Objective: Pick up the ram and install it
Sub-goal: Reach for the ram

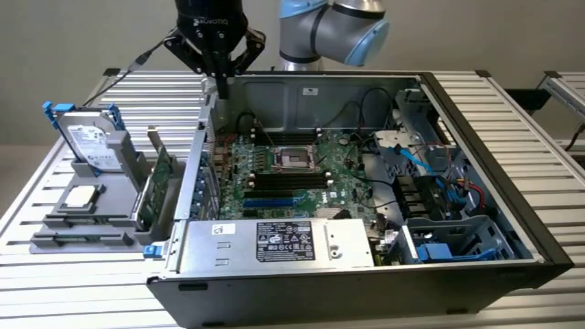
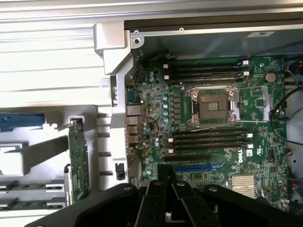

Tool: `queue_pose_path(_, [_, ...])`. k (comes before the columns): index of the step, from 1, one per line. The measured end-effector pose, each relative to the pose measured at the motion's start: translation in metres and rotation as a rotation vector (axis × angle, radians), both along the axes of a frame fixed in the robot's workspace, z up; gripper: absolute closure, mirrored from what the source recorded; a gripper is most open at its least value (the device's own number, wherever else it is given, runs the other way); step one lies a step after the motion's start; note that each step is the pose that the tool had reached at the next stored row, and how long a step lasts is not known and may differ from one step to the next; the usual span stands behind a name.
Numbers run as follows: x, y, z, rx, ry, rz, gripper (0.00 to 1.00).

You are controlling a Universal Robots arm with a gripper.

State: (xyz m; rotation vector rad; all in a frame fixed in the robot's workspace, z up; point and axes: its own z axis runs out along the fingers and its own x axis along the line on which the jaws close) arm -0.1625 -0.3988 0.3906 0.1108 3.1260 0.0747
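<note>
Pincer fingers together, gripping nothing, above the case rim. Ram in gray holder, long axis toward the case; far end cut off.

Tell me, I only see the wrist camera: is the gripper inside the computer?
Observer: No. The gripper hangs above the case's back corner, on the exterior view's left, shut and empty.
Operator: What's the blue thing near the green card?
Observer: Blue brackets on a silver hard drive, standing upright in a grey holder.
Operator: What's at the front of the case?
Observer: A silver box with a pale label lies across the near edge.
</note>
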Motion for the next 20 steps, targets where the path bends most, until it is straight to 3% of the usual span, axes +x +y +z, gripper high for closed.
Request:
queue_pose_path(13, [-0.059,-0.0001,-0.0082,0.0,0.0007,0.0,0.89])
queue_pose_path(20, [-0.091,-0.0002,-0.0127,0.0001,0.0049,0.0,0.89])
